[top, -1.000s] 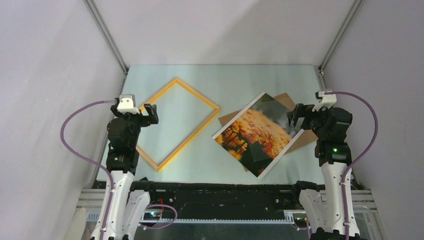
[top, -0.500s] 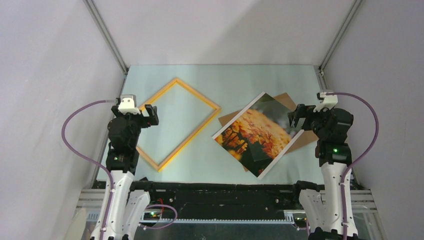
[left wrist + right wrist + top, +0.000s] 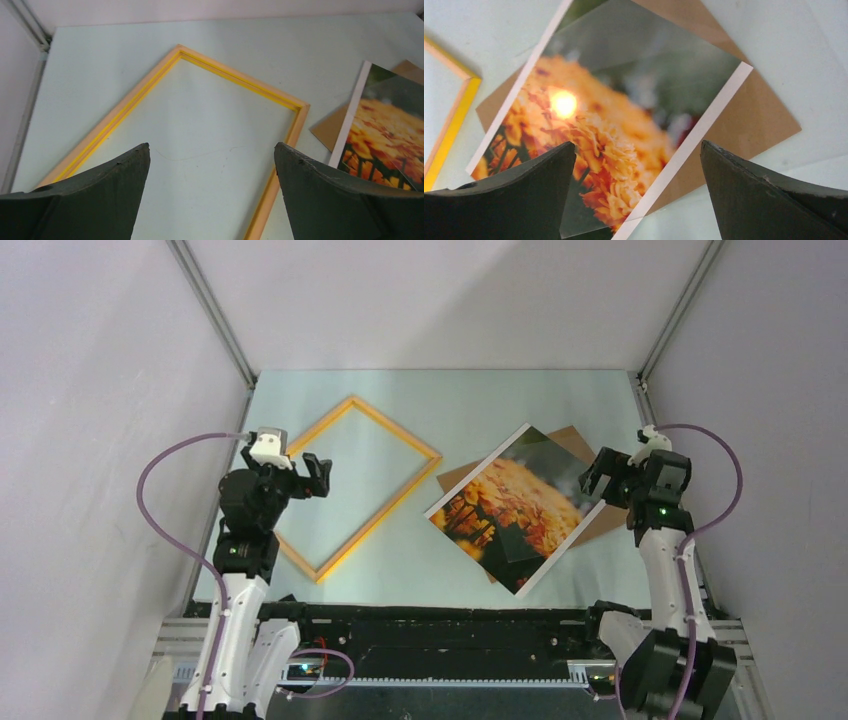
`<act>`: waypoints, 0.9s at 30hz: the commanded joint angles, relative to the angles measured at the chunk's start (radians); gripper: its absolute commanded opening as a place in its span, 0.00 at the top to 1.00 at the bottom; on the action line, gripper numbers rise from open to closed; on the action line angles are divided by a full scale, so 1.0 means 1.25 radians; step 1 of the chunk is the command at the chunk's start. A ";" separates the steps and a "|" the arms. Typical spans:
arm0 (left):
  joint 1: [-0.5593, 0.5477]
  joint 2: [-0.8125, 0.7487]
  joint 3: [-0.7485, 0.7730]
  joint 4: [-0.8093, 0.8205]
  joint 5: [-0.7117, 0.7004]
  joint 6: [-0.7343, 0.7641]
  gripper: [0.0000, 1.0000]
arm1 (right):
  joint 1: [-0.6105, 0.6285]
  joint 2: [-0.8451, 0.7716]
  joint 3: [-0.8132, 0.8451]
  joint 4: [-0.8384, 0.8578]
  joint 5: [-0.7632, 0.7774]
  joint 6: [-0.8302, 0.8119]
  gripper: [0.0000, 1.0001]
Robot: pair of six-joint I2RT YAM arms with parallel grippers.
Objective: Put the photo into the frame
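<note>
Nothing is in hand yet. Both pairs of jaws stand spread wide and empty, the left jaws on the left arm (image 3: 248, 508) hanging over the near-left side of the frame (image 3: 396, 426), the right jaws on the right arm (image 3: 655, 495) hanging above the right corner of the photo (image 3: 505, 508).

We see the frame lying flat on the desk (image 3: 460, 395), turned on the diagonal, with bare desk inside it. The photo lies just to its right, also diagonal, resting on top of a brown backing board (image 3: 612, 520) whose corners stick out from under it. Photo and frame are near each other but apart.

We judge the pick-up to be the risky step. The photo is thin, glossy and flat against the board, so the right jaws may find no edge to pinch, or may pinch board and print together and carry both across. If they press down and drag, the two sheets could slide as one, or the print could buckle and crease.

In the right wrist view the photo (image 3: 624, 100) shows a bright glare spot, which suggests a slick surface that could slip out of a light pinch.

The frame (image 3: 235, 80) looks light. If the photo arrives skewed and catches the rim, we expect it to ride up on the wood or shove the frame aside unless the left jaws steady it.
</note>
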State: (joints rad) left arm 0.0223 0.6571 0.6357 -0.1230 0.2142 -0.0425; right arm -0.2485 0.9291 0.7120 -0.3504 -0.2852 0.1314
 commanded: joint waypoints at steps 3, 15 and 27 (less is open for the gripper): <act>0.005 0.023 0.021 0.008 0.082 0.008 0.02 | 0.020 0.162 0.031 0.040 0.104 -0.044 0.00; 0.005 0.055 0.018 0.010 0.092 0.009 0.02 | 0.128 0.403 0.147 -0.050 0.161 -0.141 0.04; -0.125 0.289 0.109 -0.138 0.017 0.134 0.02 | 0.217 0.434 0.161 -0.067 0.186 -0.178 0.04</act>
State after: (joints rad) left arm -0.0353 0.9245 0.7155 -0.2020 0.2958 0.0204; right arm -0.0010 1.4639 0.8680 -0.4175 -0.0673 -0.0669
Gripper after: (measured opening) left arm 0.985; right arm 0.962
